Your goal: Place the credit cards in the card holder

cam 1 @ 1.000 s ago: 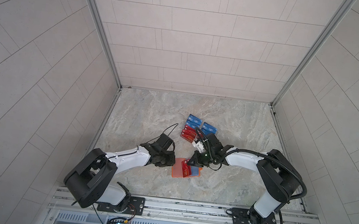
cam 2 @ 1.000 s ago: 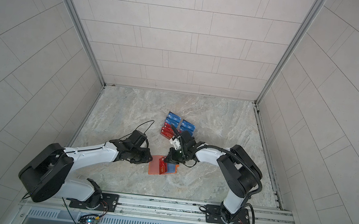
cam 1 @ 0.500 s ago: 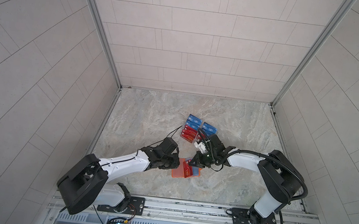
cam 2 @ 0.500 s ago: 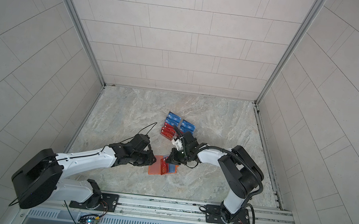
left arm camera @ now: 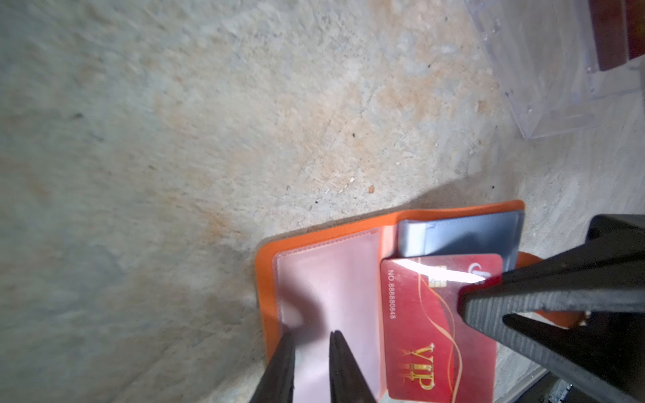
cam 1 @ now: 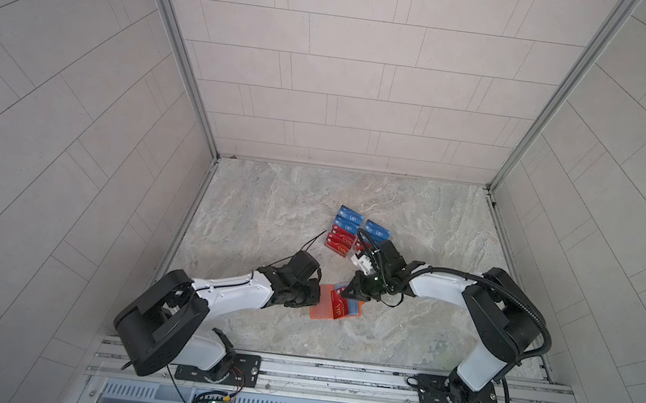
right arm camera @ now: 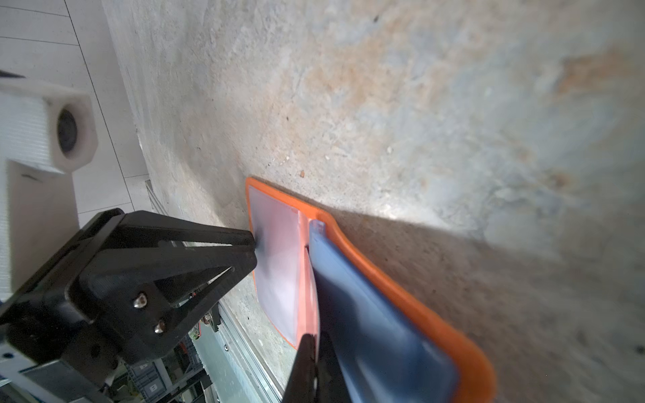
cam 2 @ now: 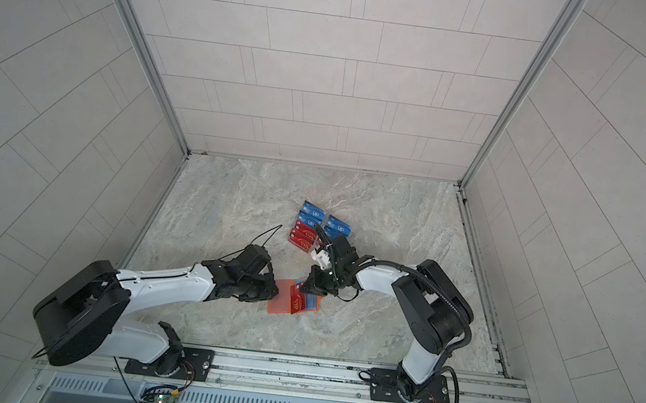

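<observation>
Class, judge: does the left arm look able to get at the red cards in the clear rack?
Probably yes: bare table lies between the left gripper and the red cards; the right gripper sits aside, over the card holder.

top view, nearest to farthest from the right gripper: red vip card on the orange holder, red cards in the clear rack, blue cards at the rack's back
1. red VIP card: held by the right gripper, over the card holder.
2. red cards: front tiers, farther back on the table.
3. blue cards: back tier, farthest.
</observation>
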